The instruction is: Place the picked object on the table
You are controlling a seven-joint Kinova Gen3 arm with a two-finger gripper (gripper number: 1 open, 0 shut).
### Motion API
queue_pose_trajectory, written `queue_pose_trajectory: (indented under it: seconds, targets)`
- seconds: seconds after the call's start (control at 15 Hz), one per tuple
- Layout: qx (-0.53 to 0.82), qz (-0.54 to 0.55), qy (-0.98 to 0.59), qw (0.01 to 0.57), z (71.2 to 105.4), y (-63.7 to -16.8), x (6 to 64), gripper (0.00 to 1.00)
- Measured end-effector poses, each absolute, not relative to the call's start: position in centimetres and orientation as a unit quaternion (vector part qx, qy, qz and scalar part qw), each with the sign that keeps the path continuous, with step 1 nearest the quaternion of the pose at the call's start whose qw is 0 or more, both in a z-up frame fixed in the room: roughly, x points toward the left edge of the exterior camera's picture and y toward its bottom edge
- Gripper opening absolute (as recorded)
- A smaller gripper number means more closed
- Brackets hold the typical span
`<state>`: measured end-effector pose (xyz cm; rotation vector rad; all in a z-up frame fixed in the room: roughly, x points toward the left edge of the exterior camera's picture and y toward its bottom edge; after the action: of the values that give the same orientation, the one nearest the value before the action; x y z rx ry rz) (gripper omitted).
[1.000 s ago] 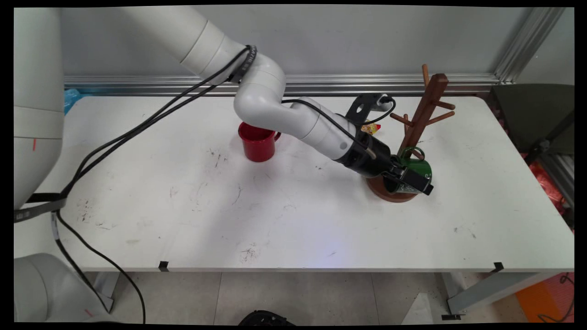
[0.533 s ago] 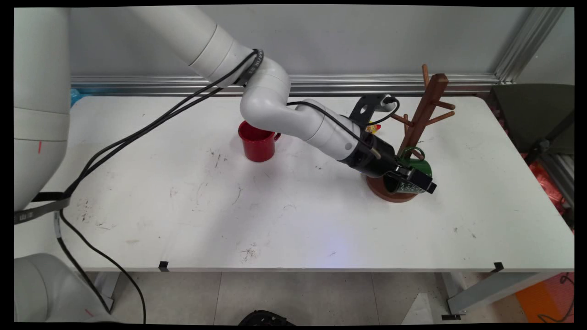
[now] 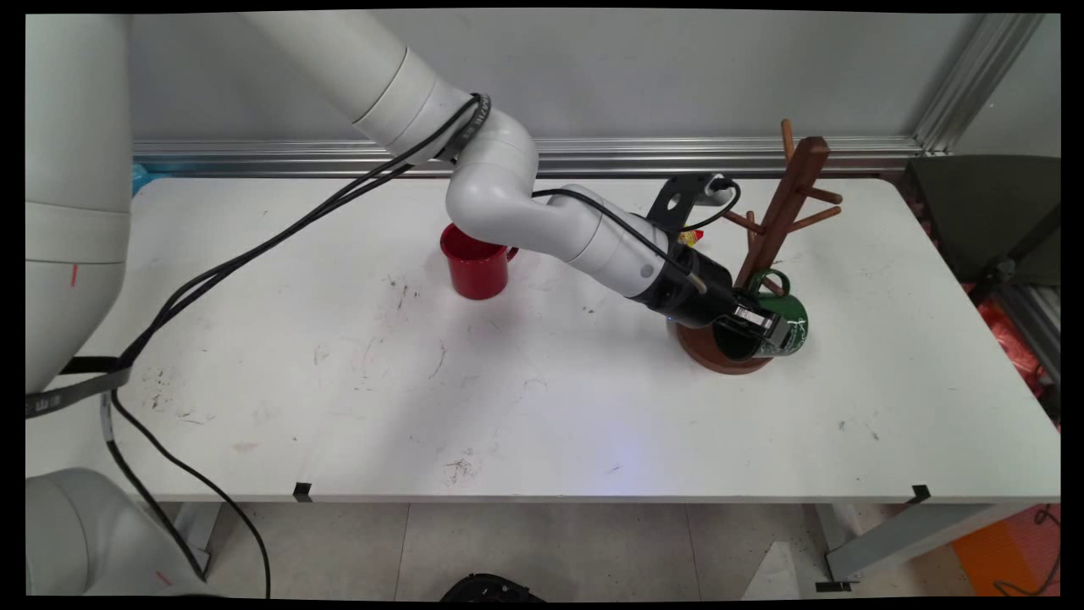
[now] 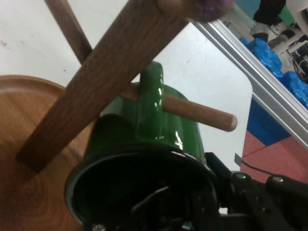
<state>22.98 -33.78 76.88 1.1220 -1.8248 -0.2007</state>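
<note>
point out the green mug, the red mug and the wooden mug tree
green mug (image 3: pixel 792 326), main view, on its side wall
red mug (image 3: pixel 474 269), main view, on its front wall
wooden mug tree (image 3: pixel 783 203), main view, on the upright post

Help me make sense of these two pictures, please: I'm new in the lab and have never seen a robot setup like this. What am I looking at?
The white jointed machine is a robot arm ending in a black two-finger gripper. One picture comes from a fixed camera looking down across the white table. The other comes from a camera on the arm's hand, looking along the gripper, so it shows things very close up.

On the table stand a red mug and a wooden mug tree on a round base. The gripper is shut on the rim of a green mug, one finger inside it. In the hand view, the green mug's handle is looped over one of the tree's pegs. A small red and yellow thing lies behind the arm, too hidden to identify.
</note>
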Motion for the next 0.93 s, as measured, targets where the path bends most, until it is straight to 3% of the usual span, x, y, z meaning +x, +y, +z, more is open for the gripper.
queue_pose_trajectory:
  seconds: [0.93]
  targets:
    - [0.446,-0.101,-0.743,0.488,79.9,-31.3,23.0,0.0]
